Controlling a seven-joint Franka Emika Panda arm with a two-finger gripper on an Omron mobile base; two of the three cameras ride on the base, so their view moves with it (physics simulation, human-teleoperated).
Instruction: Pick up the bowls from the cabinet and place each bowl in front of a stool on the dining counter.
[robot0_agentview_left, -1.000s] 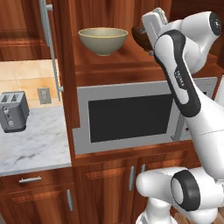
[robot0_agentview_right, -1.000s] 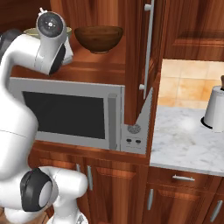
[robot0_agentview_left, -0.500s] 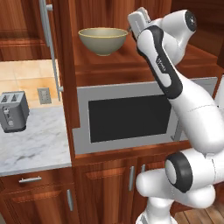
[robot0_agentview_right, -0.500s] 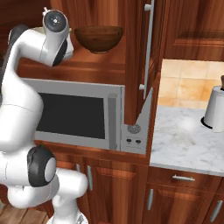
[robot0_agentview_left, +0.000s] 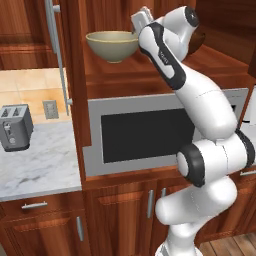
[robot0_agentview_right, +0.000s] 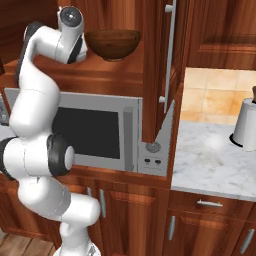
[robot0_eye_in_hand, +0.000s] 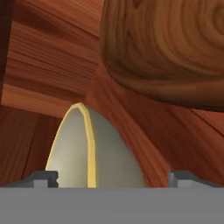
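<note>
1. The gripper (robot0_eye_in_hand: 113, 177) stood with its jaws spread wide and nothing clamped between them; in the hand view the two dark fingertips (robot0_eye_in_hand: 43, 178) rose at the bottom, far apart.
2. Between those tips, seen edge-on, lay the beige-olive bowl (robot0_eye_in_hand: 89, 151) with its thin yellow rim, close to the hand; whether a fingertip touched it could not be told.
3. Above it in the hand view loomed the swirled side of the dark wooden bowl (robot0_eye_in_hand: 168, 48), very near the camera.
4. In the left base view the hand was raised into the open shelf niche of the cabinet (robot0_agentview_left: 75, 75), just beside the right rim of the beige-olive bowl (robot0_agentview_left: 113, 45), which sat upright on the shelf.
5. The dark wooden bowl (robot0_agentview_right: 113, 44) also stood upright on that shelf in the right base view, just to the right of the arm's wrist.
6. Under the shelf sat a silver microwave (robot0_agentview_left: 145, 132) with a dark door, built into the reddish-brown woodwork.
7. A long silver handle (robot0_agentview_right: 169, 50) ran down the tall cabinet door beside the niche.
8. To the left of the cabinet a marble worktop (robot0_agentview_left: 40, 167) carried a grey toaster (robot0_agentview_left: 15, 127).
9. To the right another marble worktop (robot0_agentview_right: 215, 160) held a white kettle-like vessel (robot0_agentview_right: 245, 125).
10. Panelled lower doors (robot0_agentview_left: 125, 215) with short silver handles closed the base below.
</note>
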